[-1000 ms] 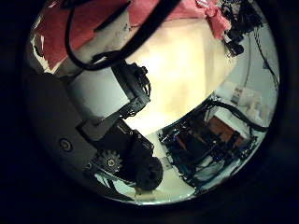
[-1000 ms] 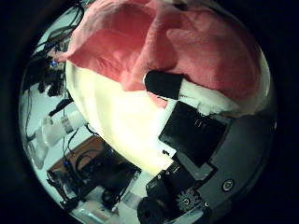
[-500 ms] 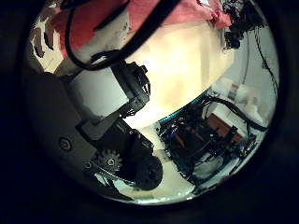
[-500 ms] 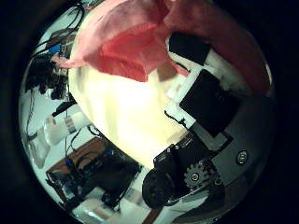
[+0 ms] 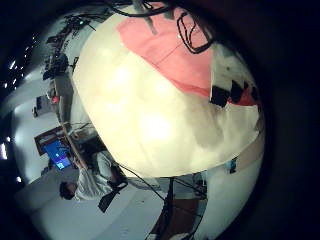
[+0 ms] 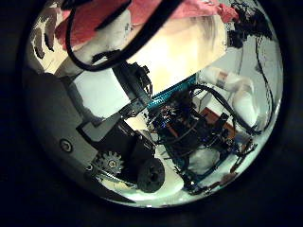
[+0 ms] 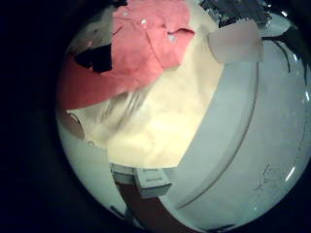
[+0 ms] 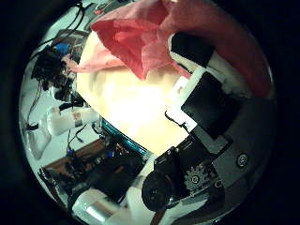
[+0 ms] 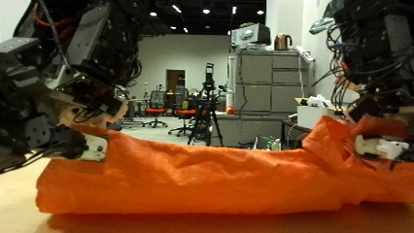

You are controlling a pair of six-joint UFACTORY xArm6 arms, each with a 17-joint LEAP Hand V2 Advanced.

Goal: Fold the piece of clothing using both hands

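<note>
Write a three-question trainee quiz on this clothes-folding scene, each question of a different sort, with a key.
1. True or false: the orange garment lies on the table.
2. Which hand has its fingers curled into raised cloth? A. left hand B. right hand
3. Fill in: in the outside view the garment's colour is ____.

Key: 1 true; 2 B; 3 orange.

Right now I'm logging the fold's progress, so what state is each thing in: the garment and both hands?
Orange garment: spread in a long, wrinkled heap on the table, one end lifted higher beside the right hand.
Left hand: low at one end of the garment; whether its fingers grip cloth cannot be told.
Right hand: at the raised end, fingers curled on a bunch of cloth.
Table: carrying the garment.
</note>
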